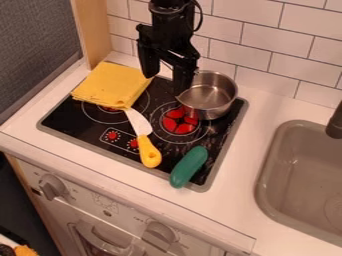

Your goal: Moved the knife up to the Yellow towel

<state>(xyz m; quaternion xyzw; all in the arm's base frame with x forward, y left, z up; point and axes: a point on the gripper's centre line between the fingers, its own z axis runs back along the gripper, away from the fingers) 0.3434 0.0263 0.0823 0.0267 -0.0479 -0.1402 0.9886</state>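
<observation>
My gripper [164, 84] hangs over the back of the stove, between the towel and the metal pot, with its two fingers spread apart and nothing between them. The knife [143, 135] lies on the black stovetop, in front of the gripper and lower in the view. Its yellow handle points toward the stove's front edge, and its pale blade points back toward the towel. The folded yellow towel [112, 86] lies at the stove's back left corner. The blade's tip is at the towel's front right corner; whether it touches or lies under the cloth, I cannot tell.
A small metal pot [209, 95] stands at the back right of the stove [87, 125]. A green cucumber-like toy [189, 167] lies near the front right edge. The sink [300, 175] is on the right, with a dark faucet [336, 122]. A tiled wall rises behind.
</observation>
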